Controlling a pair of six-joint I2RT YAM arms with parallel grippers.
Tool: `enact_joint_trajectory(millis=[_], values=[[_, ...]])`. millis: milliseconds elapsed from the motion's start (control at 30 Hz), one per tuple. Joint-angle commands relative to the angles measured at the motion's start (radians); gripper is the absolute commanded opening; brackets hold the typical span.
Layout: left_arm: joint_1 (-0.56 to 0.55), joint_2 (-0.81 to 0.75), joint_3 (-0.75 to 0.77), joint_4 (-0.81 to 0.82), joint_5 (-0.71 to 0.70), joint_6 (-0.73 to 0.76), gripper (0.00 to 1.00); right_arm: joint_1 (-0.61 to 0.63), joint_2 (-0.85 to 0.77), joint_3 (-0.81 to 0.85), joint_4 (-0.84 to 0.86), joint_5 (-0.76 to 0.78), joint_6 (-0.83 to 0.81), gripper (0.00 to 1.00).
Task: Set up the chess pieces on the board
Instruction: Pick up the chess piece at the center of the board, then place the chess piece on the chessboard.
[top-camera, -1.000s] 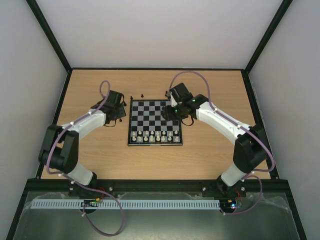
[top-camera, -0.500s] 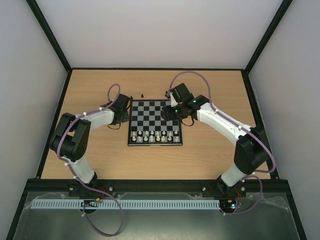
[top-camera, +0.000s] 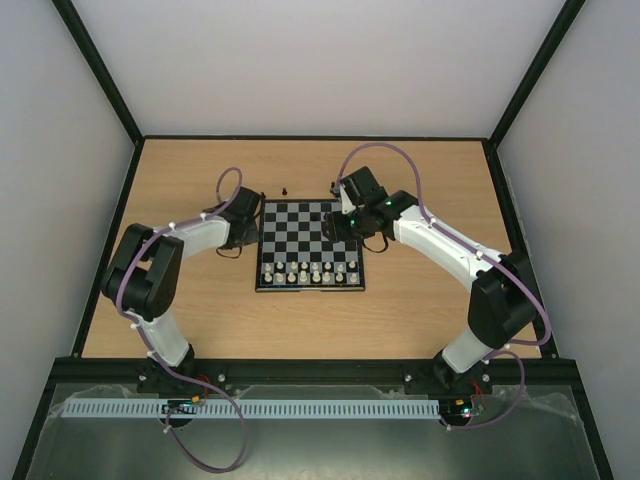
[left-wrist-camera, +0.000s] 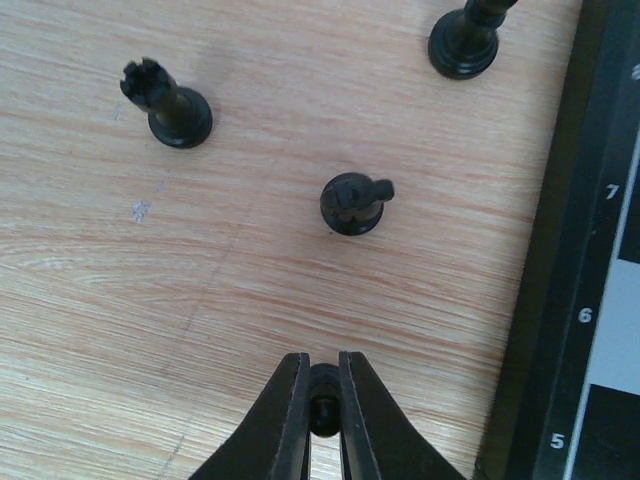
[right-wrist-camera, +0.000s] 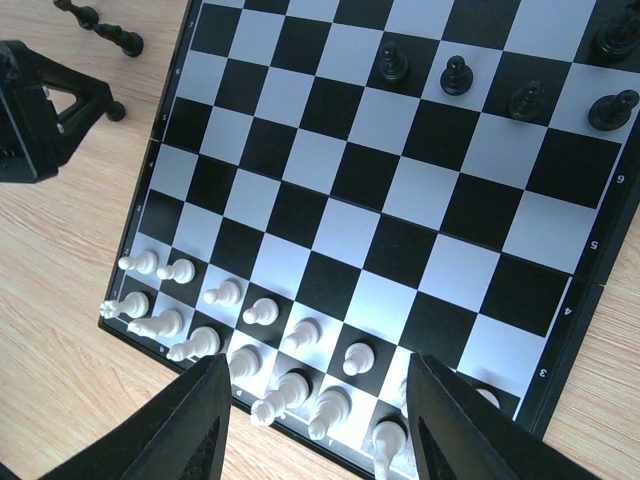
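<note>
The left jaws pinch a small black piece, seen end-on, over the worktop, with the board just to their right, while the right jaws hang spread above the white pieces.

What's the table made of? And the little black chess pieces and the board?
The table looks like pale wood or wood-look laminate: grain lines run across it. The black chess pieces look like moulded plastic, smooth with a faint shine. The board looks smooth and slightly glossy, perhaps plastic; hard to tell.
</note>
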Motion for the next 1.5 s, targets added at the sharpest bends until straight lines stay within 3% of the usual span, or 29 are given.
enact_joint_trajectory(millis=[0, 267, 500, 1467], values=[[-0.012, -0.036, 0.1, -0.074, 0.011, 0.022, 0.02, 0.006, 0.006, -0.011, 0.002, 0.01, -0.005, 0.49], [-0.138, 0.118, 0.455, -0.214, 0.066, 0.063, 0.03, 0.006, 0.006, -0.001, -0.01, 0.039, -0.005, 0.49], [-0.211, 0.263, 0.611, -0.232, 0.093, 0.064, 0.03, 0.006, -0.004, 0.001, -0.021, 0.058, -0.008, 0.49], [-0.239, 0.404, 0.668, -0.226, 0.047, 0.055, 0.11, 0.006, 0.002, -0.007, -0.011, 0.045, -0.011, 0.49]])
